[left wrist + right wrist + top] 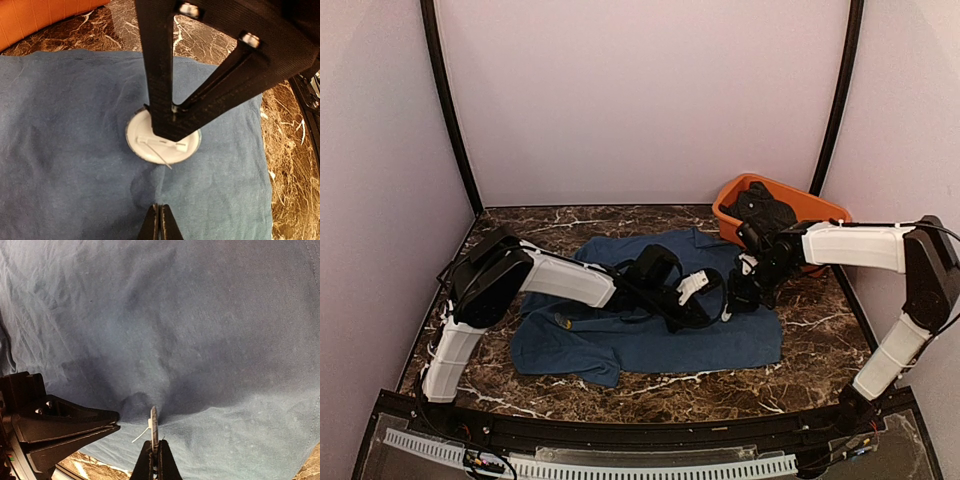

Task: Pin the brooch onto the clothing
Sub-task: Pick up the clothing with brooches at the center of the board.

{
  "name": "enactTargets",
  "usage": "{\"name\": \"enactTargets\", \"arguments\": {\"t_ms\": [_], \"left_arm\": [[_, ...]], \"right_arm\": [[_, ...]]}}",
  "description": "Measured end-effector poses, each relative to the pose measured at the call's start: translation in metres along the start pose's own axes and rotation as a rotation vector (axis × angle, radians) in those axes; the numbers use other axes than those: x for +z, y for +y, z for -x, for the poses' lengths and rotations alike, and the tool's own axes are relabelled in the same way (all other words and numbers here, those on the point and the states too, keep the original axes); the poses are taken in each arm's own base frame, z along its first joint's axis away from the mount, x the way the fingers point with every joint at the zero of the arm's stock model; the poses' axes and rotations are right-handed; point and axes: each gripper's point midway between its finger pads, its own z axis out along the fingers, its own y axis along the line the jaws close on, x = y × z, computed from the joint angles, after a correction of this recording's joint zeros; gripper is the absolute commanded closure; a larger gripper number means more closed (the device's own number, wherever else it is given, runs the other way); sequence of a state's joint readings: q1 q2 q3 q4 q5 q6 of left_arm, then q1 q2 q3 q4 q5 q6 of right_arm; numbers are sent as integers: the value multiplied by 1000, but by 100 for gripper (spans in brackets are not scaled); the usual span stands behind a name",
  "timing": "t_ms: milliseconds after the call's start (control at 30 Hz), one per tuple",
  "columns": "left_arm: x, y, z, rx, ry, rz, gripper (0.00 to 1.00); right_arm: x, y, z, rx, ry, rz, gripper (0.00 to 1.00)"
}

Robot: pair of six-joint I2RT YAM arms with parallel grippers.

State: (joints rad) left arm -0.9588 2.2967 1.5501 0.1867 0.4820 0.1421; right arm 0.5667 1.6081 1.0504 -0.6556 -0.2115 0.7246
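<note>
Pin to fold: line it up before I push

I have the brooch (140, 140) clamped by its edge in the right gripper (155, 447), low over the shirt (650, 345). The shirt lies spread on the table (570, 400), in front of the tub (723, 222). Whether the brooch touches the cloth I cannot tell. In the left wrist view it shows its white back, with the pin (157, 155) swung open and the tip slanting down toward the fabric. The left gripper (160, 215) is closed just beside it. Creases run to its tips in both wrist views, so I judge it has a small fold of shirt pinched, though the cloth between the fingers is hidden

As I read it, the step in hand is threading the pin through that fold. I want the left gripper to hold the ridge raised and taut, so the tip enters one side and comes out the other. That keeps it from diving into the table or catching the lower layer as well. I would tilt the right wrist until the pin lies nearly flat to the cloth, aim at the flank of the fold, and travel slowly along the pin's own line

The wire looks thin and springy, so any sideways shove may bend it. The hold on the disc's edge is narrow, so the brooch could twist under load, and I would watch for that in the right wrist view. The two grippers are close, so I keep the strokes short
</note>
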Motion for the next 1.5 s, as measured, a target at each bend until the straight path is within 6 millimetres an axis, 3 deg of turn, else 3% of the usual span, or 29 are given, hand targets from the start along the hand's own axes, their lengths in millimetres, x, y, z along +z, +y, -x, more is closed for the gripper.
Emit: {"name": "enactTargets", "arguments": {"t_ms": [633,1167,1500], "left_arm": [[1,-7,-2,-9,-47,-37,99],[2,-10,5,-1,-73,-39,99],[2,-10,5,0,-72,-38,99]], "right_arm": [[21,-11,-6,35,56,-47,100],[23,-4,-7,23,73,-13,100],[25,7,-15,-70,83,11,100]]}}
